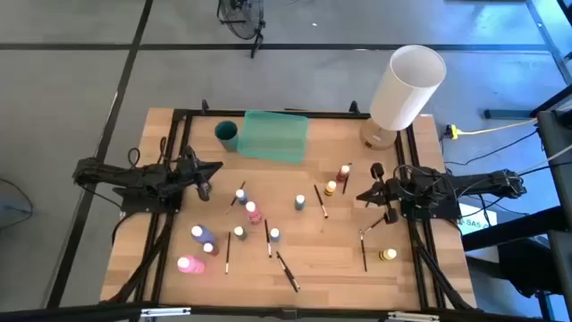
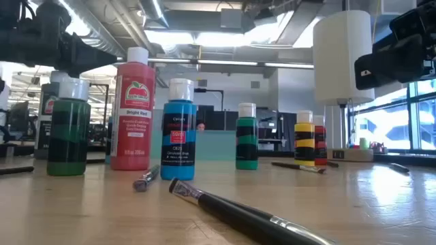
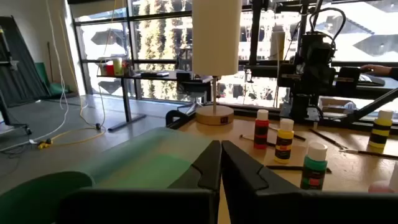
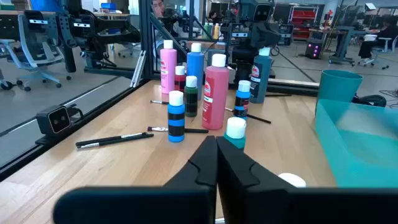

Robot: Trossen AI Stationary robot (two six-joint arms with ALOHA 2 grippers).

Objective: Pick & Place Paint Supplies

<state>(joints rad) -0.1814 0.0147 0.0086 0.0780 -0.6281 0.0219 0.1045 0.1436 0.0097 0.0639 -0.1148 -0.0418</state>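
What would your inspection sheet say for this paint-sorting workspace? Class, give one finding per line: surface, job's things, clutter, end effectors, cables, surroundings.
Surface: wooden table, bare wood between items.
Job's things: paint bottles and paintbrushes scattered over the middle and front; none in the green tray.
Clutter: white lamp at the back right corner; teal cup beside the tray.
End effectors: left end effector shut, empty, at the left edge; right end effector shut, empty, at the right edge.
Cables: yellow cable on the floor, right of the table.
Surroundings: office chairs and desks beyond the table.
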